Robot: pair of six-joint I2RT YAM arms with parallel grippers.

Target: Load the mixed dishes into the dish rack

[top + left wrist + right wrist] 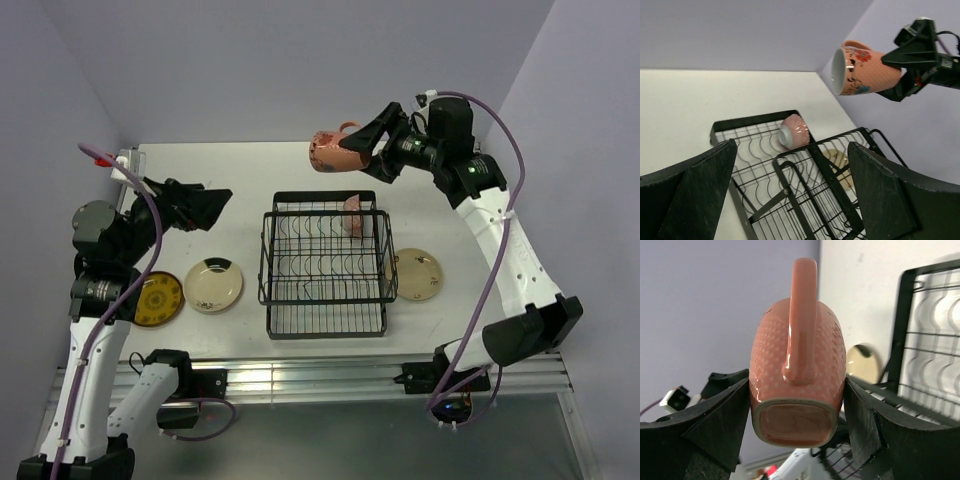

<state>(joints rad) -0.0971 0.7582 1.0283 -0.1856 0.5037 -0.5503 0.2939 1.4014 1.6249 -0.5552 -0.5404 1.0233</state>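
Dishes were mostly not yet loaded. Only the pink bowl (353, 215) lay inside the rack (326, 334), on its side at the far right corner, with its mouth turned right.

The mug (860, 70) hung in the air above the rack's far edge, clear of the wires. It lay sideways with its mouth toward the left edge of the table (250, 170). The right gripper (358, 150) pinched it across the body near the base, one finger on each side, the handle facing the wrist camera.

Three plates lay flat on the table. The yellow plate (158, 298) sat near the left edge, and a cream plate (213, 285) lay just beside it, between it and the rack. The second cream plate (418, 273) lay close to the rack's right wall; whether it touched the wire could not be told.

The left gripper (200, 205) hovered over the table left of the rack, farther back than the two left plates, jaws spread wide with nothing between them.

By my judgement one dish of five was in. The mug had yet to be lowered and let go. All three plates remained to be lifted and stood between the prongs, so most of the work lay ahead.
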